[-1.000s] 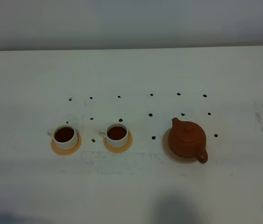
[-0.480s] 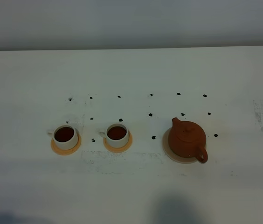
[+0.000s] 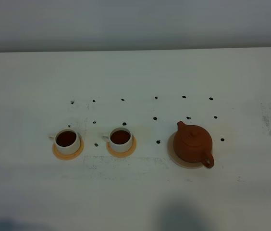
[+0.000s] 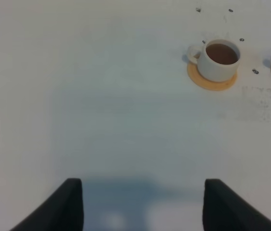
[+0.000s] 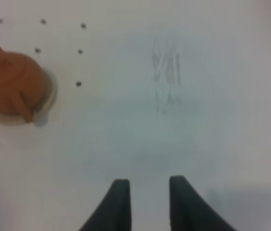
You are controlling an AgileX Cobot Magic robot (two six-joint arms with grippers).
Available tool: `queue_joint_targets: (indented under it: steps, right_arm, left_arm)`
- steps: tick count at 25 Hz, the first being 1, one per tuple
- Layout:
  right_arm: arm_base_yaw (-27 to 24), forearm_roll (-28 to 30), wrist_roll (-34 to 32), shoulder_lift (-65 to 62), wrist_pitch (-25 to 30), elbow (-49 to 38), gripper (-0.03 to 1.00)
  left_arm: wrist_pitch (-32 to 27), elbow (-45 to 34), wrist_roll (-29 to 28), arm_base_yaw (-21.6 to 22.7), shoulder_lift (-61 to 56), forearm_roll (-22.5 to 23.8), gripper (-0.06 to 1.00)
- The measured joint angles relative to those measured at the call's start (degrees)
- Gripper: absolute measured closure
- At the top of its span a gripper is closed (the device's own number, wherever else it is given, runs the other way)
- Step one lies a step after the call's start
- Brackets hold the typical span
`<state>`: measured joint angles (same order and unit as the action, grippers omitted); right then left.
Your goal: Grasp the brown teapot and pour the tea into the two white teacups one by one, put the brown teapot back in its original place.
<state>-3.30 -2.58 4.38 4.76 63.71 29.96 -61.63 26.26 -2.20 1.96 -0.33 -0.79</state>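
Jaws: the left gripper [image 4: 142,204] stands wide apart and empty; the right gripper [image 5: 149,204] has its jaws drawn narrow with a slim gap and nothing between them. Neither arm appears in the high view.

The brown teapot [image 3: 192,145] sits upright on its pale coaster [image 3: 174,160] at the right of the worktop [image 3: 135,192], spout to the far left, handle to the near right. The two white teacups, left [image 3: 68,141] and right [image 3: 120,139], stand on orange saucers well apart from the pot, each holding dark tea.

Assessment: pouring appears complete and the pot returned; both grippers are clear of all items.

Risks: the pot sits slightly off-centre on the coaster, so a careless re-grasp could tip it. A low arm sweep could knock the full cups and spill tea.
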Motion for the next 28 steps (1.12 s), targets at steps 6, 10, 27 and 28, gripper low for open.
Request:
queue_joint_targets:
  steps: [6,10,27,28]
  right_arm:
    - [0.0,0.8,-0.3,-1.0,0.0,0.0,0.74]
    - [0.0,0.8,-0.3,-1.0,0.0,0.0,0.74]
    - [0.0,0.8,-0.3,-1.0,0.0,0.0,0.74]
    - [0.0,0.8,-0.3,-1.0,0.0,0.0,0.74]
  left_arm:
    - [0.0,0.0,0.0,0.0,0.0,0.0,0.41]
    - [0.0,0.0,0.0,0.0,0.0,0.0,0.41]
    - [0.0,0.0,0.0,0.0,0.0,0.0,0.41]
    - [0.0,0.0,0.0,0.0,0.0,0.0,0.41]
